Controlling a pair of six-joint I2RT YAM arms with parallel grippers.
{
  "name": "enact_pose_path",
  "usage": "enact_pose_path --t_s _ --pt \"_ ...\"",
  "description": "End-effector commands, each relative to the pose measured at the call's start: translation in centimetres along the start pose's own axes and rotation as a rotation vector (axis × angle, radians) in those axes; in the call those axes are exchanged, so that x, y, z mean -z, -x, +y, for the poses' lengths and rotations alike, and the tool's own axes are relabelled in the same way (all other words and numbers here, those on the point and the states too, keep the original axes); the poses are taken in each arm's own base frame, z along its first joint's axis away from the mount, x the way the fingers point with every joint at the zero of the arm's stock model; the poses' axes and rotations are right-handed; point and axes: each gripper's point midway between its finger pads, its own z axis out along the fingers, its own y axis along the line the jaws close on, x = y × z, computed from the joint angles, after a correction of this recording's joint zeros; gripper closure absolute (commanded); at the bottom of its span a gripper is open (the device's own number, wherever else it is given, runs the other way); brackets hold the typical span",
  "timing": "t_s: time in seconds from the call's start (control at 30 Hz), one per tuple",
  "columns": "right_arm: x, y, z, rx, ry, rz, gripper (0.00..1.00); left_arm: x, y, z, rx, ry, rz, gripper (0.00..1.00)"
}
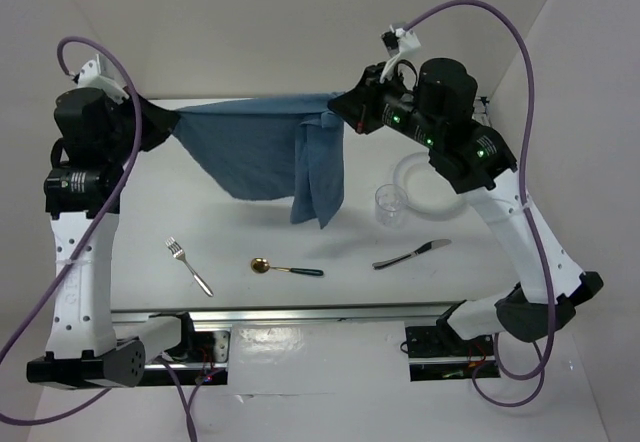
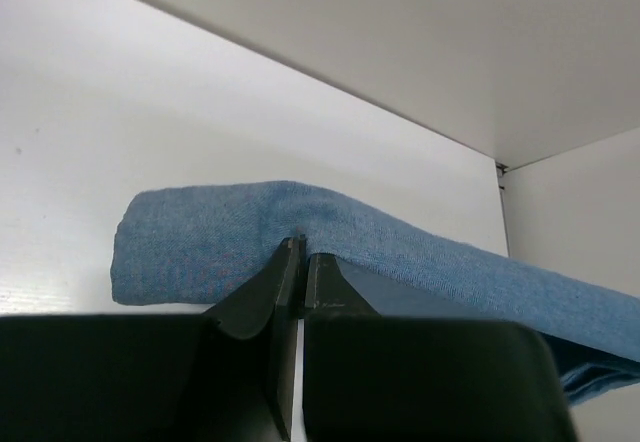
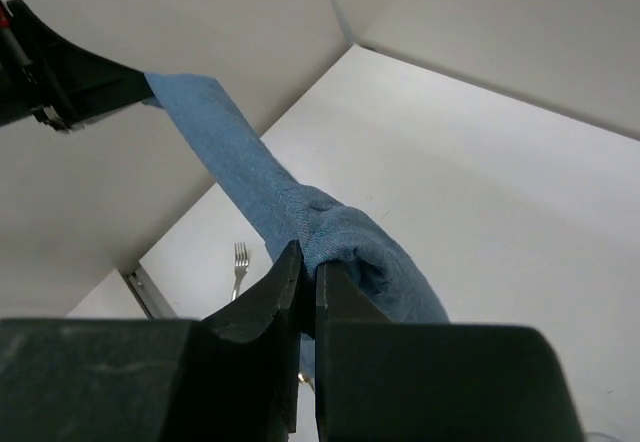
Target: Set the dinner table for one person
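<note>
Soft, limp blue cloth mat (image 1: 250,152) sags above the white worktop (image 1: 340,292), left hand (image 2: 303,247) and right hand (image 3: 308,262) clamped shut, seemingly on its corners.

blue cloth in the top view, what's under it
Only bare white table shows below the hanging blue cloth; the part behind its drape is covered; fork and spoon lie nearer.

Along the near edge of the dinner table (image 1: 335,237), the fork (image 1: 188,265), spoon (image 1: 285,267) and knife (image 1: 411,254) are lying left to right, the glass (image 1: 390,205) is standing beside the plate (image 1: 412,174) behind the knife, and the cloth (image 1: 262,152) is hanging above the far edge.
</note>
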Motion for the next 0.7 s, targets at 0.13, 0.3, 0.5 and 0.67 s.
enact_pose_path --t_s 0.13,0.3,0.5,0.67 --pt "-0.7 0.2 -3.3 0.109 -0.117 -0.016 1.00 -4.0 1.0 0.7 -0.046 0.015 0.040 1.00" --pt "-5.3 -0.9 -7.8 0.165 -0.137 0.012 1.00 -9.7 -0.2 0.4 -0.034 -0.045 0.164 1.00" --pt "-9.2 1.7 -13.6 0.180 -0.120 -0.052 1.00 -15.9 1.6 0.4 -0.042 -0.053 0.171 1.00" --pt "-9.4 3.5 -16.0 0.185 -0.123 -0.074 1.00 -17.4 4.2 -0.6 -0.055 -0.087 0.147 1.00"
